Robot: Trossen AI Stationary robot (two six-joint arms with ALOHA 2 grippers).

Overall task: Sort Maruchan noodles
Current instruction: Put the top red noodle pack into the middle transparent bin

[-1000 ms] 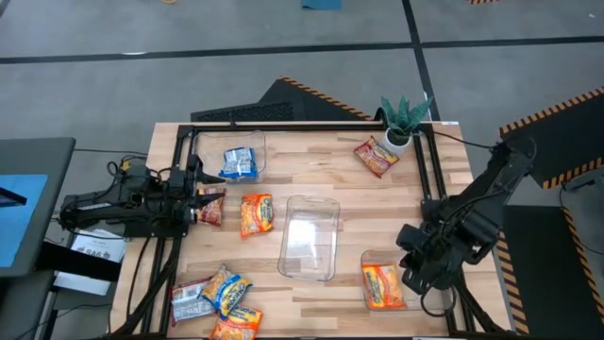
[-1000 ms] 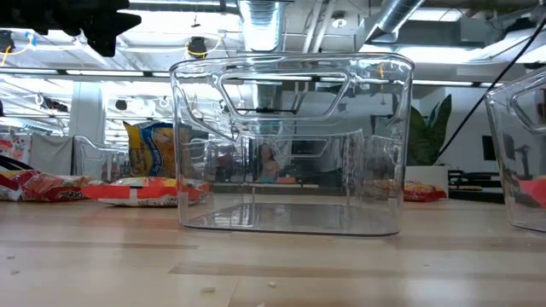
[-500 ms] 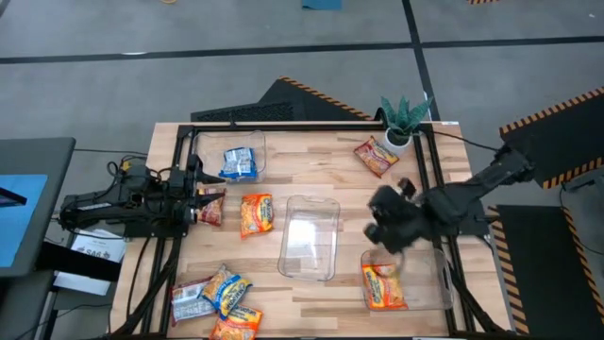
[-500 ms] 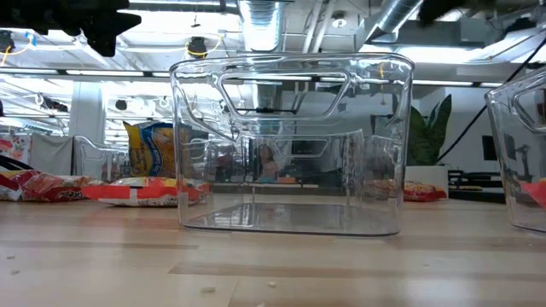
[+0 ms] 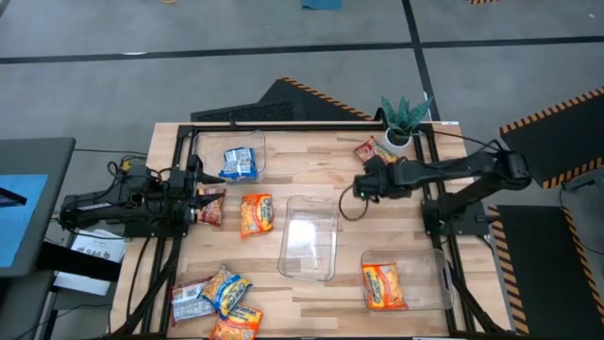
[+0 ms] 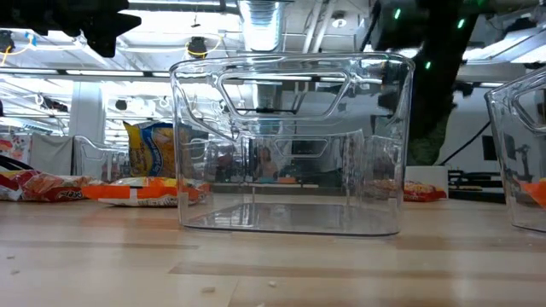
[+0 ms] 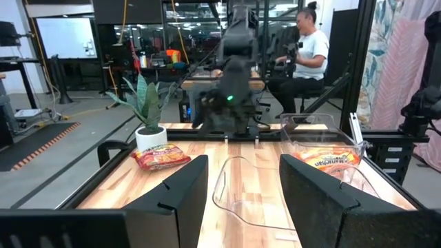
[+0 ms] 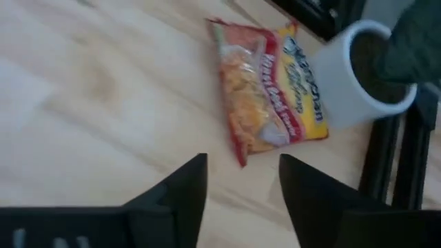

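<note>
Overhead, table-level and wrist cameras share the centre bin (image 5: 309, 237).

packet (image 5: 385, 286) in right bin (image 5: 429, 295) | middle bin (image 5: 310, 238) beside

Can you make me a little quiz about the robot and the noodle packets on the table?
1. True or false: the right gripper is holding a noodle packet.
2. What is in the clear bin at the right front corner of the table? A) a blue packet B) an orange packet C) nothing
3. Fill in: the red packet seen by the right wrist camera lies beside a white plant ____.

Key:
1. False. Its fingers are open and empty, above bare wood.
2. B, one orange packet.
3. pot
</note>
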